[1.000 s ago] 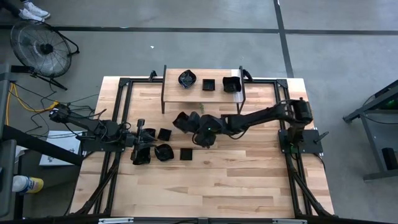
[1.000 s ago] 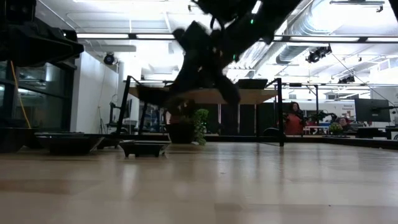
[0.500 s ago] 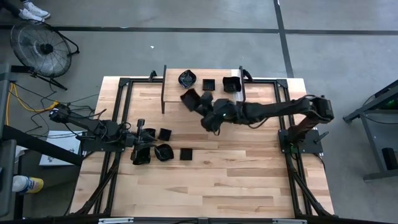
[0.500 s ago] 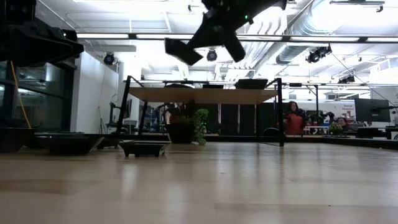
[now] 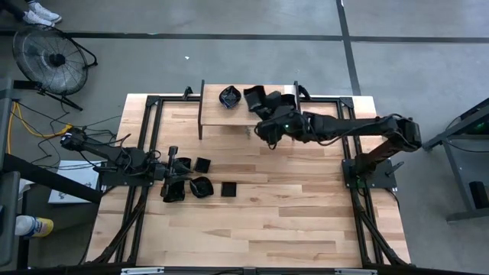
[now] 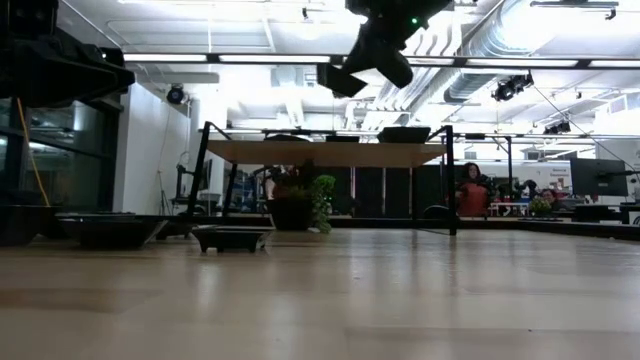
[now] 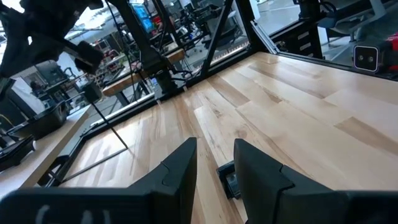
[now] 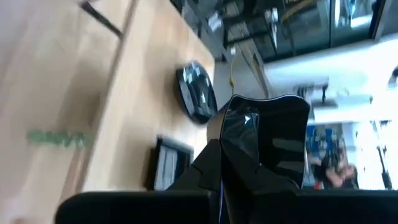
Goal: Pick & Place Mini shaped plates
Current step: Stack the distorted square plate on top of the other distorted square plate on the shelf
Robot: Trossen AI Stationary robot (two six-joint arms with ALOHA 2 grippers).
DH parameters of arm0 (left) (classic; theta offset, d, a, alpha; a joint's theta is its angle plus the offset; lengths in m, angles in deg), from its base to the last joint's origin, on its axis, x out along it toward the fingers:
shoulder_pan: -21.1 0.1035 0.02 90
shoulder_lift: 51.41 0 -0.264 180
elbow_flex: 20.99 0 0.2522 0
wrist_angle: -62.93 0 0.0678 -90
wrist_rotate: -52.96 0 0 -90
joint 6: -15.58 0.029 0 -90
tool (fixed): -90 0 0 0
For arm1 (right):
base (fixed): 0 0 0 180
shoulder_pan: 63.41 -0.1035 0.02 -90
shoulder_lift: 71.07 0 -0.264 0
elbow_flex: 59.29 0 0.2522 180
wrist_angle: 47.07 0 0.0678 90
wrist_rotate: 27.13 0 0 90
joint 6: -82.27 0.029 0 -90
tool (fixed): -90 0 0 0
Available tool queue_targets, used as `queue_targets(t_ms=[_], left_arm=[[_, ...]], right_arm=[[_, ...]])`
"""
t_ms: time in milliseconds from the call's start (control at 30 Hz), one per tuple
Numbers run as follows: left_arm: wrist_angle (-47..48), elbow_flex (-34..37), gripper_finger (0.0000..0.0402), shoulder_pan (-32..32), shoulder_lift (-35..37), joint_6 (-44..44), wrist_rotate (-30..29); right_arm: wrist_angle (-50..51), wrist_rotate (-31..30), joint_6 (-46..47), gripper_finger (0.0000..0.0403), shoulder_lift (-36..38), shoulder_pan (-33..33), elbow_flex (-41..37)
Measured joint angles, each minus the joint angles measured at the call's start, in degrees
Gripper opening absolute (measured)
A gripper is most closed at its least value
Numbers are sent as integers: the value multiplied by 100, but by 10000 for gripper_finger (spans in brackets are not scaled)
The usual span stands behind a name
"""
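Over the raised shelf (image 5: 214, 109) at 12 o'clock on the table (image 5: 290, 214), we see the right gripper (image 5: 257, 98) reaching in from 3 o'clock, its fingers clamped together on a glossy black plate (image 8: 264, 140) carried up in the air. In the low view this held plate hangs clear above the shelf top. On the shelf itself we note a scalloped plate (image 5: 229, 96) toward 9 o'clock and a small square plate (image 8: 166, 163) beside it; a further dish at the 3 o'clock end of the shelf is partly hidden by the arm.

At 9 o'clock on the table the left gripper (image 5: 174, 169) waits well above the wood, fingers a little apart and holding nothing that we can see. Around it lie the remaining plates: a small square one (image 5: 202, 164), a rounded one (image 5: 201, 186), a flat square one (image 5: 228, 189) and a larger dish (image 5: 173, 191) close by the fingers.
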Motion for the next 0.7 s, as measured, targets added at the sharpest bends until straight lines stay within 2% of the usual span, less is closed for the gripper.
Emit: queue_targets(t_ms=[333, 700], left_arm=[[-2, 0, 103, 0, 0, 0, 0], [-2, 0, 103, 0, 0, 0, 0]], right_arm=[[1632, -313, 759, 0, 81, 367, 275], [2490, -432, 1138, 0, 101, 525, 439]])
